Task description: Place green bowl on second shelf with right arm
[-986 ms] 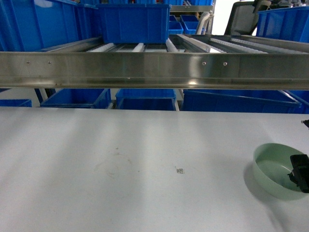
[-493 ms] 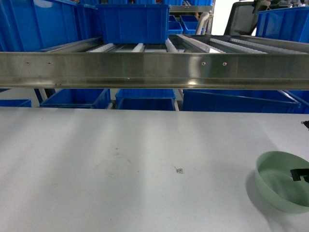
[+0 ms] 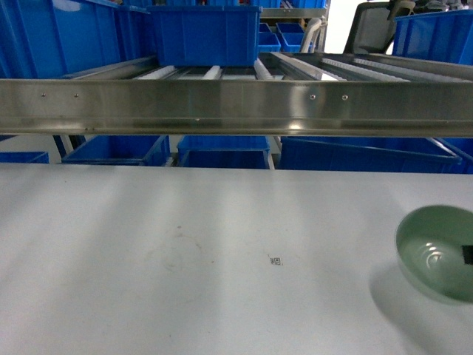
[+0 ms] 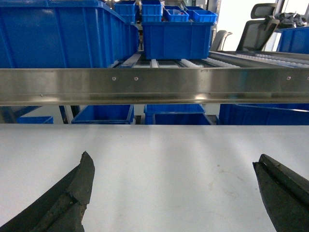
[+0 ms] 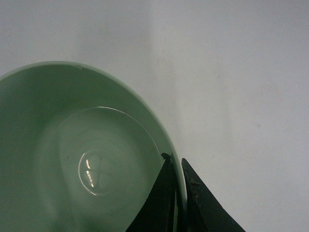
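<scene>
The green bowl sits at the far right of the head view, above the white table, tilted so its inside faces the camera. A dark shadow lies on the table below and left of it, apart from the bowl's underside. The bowl is in front of and below the steel shelf rail, not on the shelf.

The right gripper is closed on the bowl's rim. In the right wrist view, 1 dark finger lies inside the bowl wall and the other lies outside it, with the pale green rim pinched between them. In the head view only a small dark piece of this gripper shows at the frame's right edge, against the bowl's inside. A bright reflection shows on the glossy bottom of the bowl.

The left gripper is spread wide, its 2 dark fingers at opposite lower corners of the left wrist view with nothing between them. It hangs over bare table, facing the rail.

Behind the rail, a blue crate stands on the roller shelf. More blue crates sit below the rail.
</scene>
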Tool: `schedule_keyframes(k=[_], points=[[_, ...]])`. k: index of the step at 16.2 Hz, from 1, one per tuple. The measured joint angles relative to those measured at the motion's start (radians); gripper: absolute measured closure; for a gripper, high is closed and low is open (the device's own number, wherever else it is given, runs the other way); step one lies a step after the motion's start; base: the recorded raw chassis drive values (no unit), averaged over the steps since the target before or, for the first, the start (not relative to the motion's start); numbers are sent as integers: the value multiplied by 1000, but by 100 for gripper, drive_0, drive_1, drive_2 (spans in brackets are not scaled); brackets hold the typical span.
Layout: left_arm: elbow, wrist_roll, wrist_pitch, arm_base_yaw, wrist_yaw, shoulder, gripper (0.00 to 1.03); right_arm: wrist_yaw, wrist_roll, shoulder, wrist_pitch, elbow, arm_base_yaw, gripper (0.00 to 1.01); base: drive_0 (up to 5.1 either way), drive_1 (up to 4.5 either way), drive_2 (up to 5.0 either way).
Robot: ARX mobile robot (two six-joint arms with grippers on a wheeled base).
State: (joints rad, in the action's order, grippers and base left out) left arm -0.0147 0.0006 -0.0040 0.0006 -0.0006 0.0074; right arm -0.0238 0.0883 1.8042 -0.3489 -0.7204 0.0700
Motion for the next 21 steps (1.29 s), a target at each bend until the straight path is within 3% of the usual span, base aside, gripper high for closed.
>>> schedule_keyframes(k=[4,7,11,14,18,21], points=[[0,0,0,0,0,0,5,-34,-2,-284,0,75,-11,99,0,0,0],[0,0,0,0,0,0,5,-60,-20,-462,63,103,-10,99,0,0,0],[0,0,0,0,0,0,5,-109,-46,-720,170,103,31,99,0,0,0],[0,0,0,0,0,0,5,-135,-38,-879,219,150,29,99,0,0,0],[0,0,0,0,0,0,5,-135,-35,-870,222,156,29,99,0,0,0],[0,0,0,0,2,0,5,-135,-35,-870,221,156,29,99,-483,249,249]])
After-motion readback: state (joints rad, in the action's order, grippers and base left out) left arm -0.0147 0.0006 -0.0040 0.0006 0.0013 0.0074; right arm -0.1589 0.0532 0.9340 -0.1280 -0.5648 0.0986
